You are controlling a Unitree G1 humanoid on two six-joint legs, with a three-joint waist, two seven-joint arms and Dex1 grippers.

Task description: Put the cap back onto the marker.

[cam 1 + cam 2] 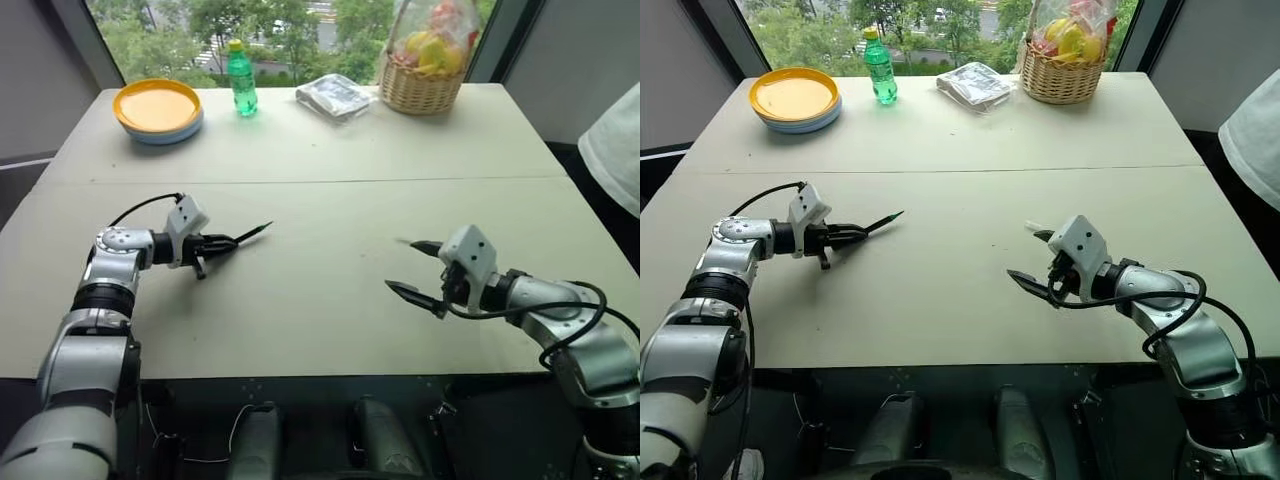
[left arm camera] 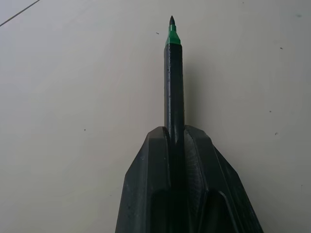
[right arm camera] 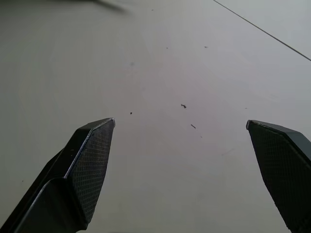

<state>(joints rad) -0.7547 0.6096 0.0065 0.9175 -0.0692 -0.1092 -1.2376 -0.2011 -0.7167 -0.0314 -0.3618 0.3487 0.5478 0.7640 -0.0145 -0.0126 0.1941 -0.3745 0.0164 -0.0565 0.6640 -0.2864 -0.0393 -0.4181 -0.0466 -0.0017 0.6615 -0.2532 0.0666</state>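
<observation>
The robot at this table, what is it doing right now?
The robot is working on recapping a marker. Its left gripper is shut on the uncapped marker, holding it just above the table with the tip pointing towards the middle. The right gripper hovers over the table with its fingers wide open and nothing between them. The cap is not on the marker yet.

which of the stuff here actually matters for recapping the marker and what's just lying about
For the job:
- marker, clamped in the left gripper, tip bare
- right gripper, open and empty
- cap: too faint to pick out for sure

Just lying about:
- yellow plates
- green bottle
- plastic packet
- wicker basket
- person's sleeve
</observation>
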